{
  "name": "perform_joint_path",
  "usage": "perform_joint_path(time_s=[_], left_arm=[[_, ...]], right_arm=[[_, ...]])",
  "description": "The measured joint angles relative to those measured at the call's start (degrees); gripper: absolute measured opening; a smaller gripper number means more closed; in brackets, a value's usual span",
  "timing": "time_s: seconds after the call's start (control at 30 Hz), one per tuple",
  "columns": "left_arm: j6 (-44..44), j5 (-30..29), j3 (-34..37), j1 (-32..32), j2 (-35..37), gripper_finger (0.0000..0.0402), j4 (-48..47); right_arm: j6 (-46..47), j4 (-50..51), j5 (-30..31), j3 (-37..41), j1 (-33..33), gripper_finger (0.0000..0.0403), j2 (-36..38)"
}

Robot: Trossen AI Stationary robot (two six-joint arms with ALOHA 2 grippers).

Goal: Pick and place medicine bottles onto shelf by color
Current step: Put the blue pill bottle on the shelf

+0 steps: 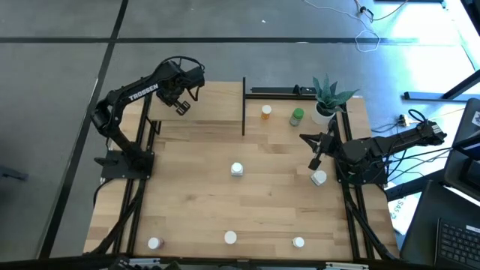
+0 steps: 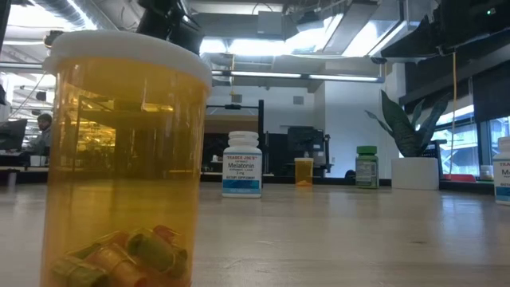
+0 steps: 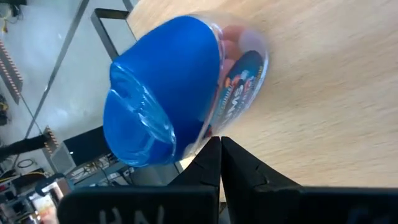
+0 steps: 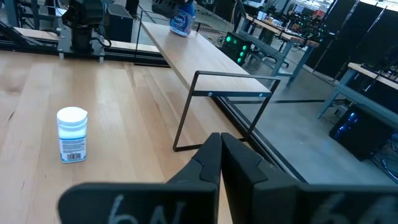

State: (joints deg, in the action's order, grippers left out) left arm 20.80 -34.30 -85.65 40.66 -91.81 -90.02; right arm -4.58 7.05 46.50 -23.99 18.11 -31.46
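Our left gripper (image 1: 182, 107), claw together at ten o'clock, has placed the blue bottle (image 3: 180, 87) on the shelf (image 1: 210, 105); next we fetch another.

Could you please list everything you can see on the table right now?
table: one, light wood, under everything
shelf: one, light wood with black posts, far-left part of the table
blue bottle: one, blue, on the shelf by the left gripper
orange bottle: one, orange, far side, right of the shelf
green bottle: one, green, beside the orange bottle
white bottles: two, white, table centre and beside the right gripper
near-edge bottles: three, white caps, along the near edge
plant: one, green in a white pot, far-right corner
left gripper: one, dark, shut, over the shelf
right gripper: one, dark, shut, over the table's right side
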Motion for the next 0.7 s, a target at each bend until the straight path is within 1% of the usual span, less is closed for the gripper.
perform_joint_path(time_s=[0.1, 0.33, 0.7], left_arm=[[-0.01, 2.87, 0.01, -0.33, -0.02, 0.0001, 0.00], [-0.42, 2.07, 0.01, -0.91, -0.02, 0.0001, 0.56], [-1.96, 1.31, 0.02, 0.58, -0.02, 0.0000, 2.85]], right_arm=[[0.00, 0.00, 0.00, 0.00, 0.00, 0.0014, 0.00], [-0.04, 0.02, 0.00, 0.00, 0.00, 0.0014, 0.00], [-0.14, 0.02, 0.00, 0.00, 0.00, 0.0014, -0.02]])
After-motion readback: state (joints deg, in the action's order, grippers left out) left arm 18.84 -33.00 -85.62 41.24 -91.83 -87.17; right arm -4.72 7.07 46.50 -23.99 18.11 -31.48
